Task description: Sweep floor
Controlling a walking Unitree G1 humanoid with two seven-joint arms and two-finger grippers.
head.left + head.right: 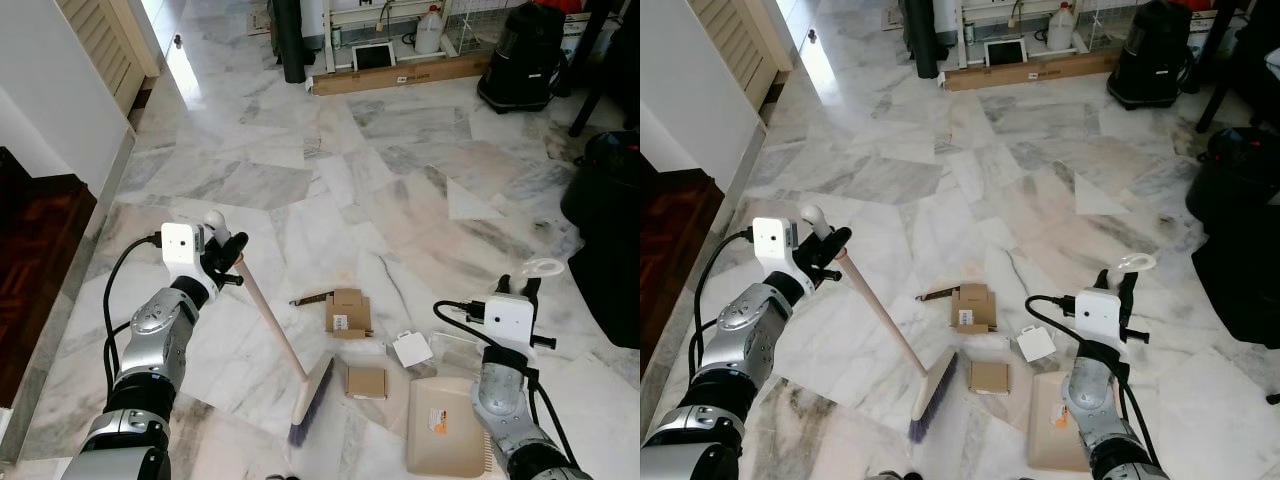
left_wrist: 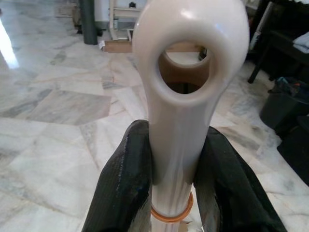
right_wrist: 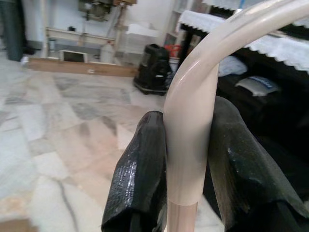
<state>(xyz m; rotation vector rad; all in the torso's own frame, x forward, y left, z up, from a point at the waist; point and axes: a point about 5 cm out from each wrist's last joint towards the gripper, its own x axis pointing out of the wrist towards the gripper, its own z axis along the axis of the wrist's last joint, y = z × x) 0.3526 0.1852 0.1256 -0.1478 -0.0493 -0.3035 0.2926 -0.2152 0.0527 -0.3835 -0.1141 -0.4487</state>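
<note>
- The left gripper (image 1: pixel 228 258) is clamped on the top of the broom (image 1: pixel 283 343) handle, its black fingers (image 2: pixel 126 183) pressing both sides.
- The broom slants down to its bristle head on the marble floor (image 1: pixel 400 170).
- The right gripper (image 1: pixel 528 290) is closed round the dustpan (image 1: pixel 447 427) handle.
- Cardboard scraps (image 1: pixel 347 311) lie just beside the broom head, between it and the dustpan.

Floor (image 1: pixel 400 190): grey-veined white marble slabs, glossy, with daylight glare at the far left. White wall (image 1: pixel 50 90) on the left; dark wooden step (image 1: pixel 35 260) at its foot. Louvred door (image 1: pixel 100 40) beyond. Long wooden plank (image 1: pixel 400 75) lies along the far edge.
</note>
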